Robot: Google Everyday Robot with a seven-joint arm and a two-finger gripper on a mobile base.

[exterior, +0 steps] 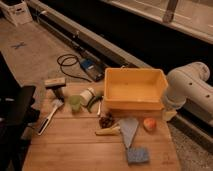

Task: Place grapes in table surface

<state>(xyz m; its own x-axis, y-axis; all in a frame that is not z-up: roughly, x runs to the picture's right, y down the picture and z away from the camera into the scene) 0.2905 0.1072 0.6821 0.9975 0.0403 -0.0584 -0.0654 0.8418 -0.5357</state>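
The grapes [106, 121], a small dark bumpy cluster, lie on the table surface [75, 145] of light wooden planks, just in front of the yellow bin's front wall. My white arm [192, 90] comes in from the right edge and bends down beside the bin's right front corner. Its lower end, the gripper [168, 115], hangs there, to the right of the grapes and apart from them. Nothing shows in it.
A yellow plastic bin [134, 102] stands at the table's back right. An orange-pink peach [149, 124], a banana [107, 131], a grey-blue cloth [129, 131] and a blue sponge [137, 155] lie nearby. A green cup [75, 103], a bottle [89, 95] and a brush [49, 116] are on the left.
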